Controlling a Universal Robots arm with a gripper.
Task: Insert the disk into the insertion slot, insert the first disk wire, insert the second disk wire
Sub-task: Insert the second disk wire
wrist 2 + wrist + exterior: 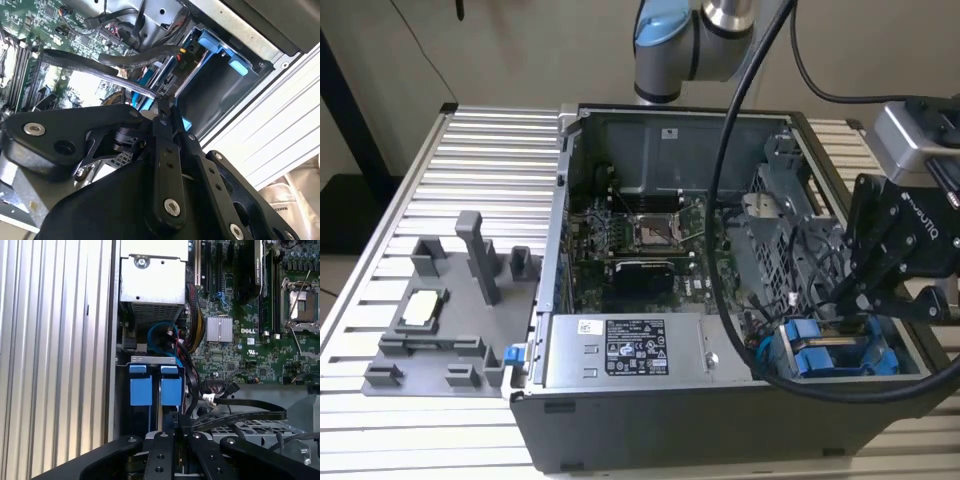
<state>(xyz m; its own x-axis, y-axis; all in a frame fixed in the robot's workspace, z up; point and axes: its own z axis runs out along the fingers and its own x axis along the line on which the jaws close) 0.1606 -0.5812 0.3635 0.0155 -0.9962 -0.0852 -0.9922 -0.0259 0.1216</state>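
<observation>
The open computer case [570, 200] lies on the table, its drive bay at the exterior view's right. Two blue carrier ends [141, 390] sit side by side in the insertion slot [880, 365]; a disk body with its circuit board shows behind them. My gripper [833, 318] hangs right over those blue carriers [820, 358]. In both wrist views its fingers [161, 130] are pressed together on the black connector of a flat black disk wire [240, 404], right at the bay's edge. That wire [85, 65] trails off over the metal cage beside the motherboard. A second wire with a white tag [210, 400] lies loose beside it.
A grey labelled power-supply box [630, 350] fills the case's near side, beside the motherboard [640, 240] and a metal cage [770, 230]. The arm's thick black cable [720, 200] loops across the case. A grey fixture [470, 290] stands on the slatted table [480, 150] at the exterior view's left.
</observation>
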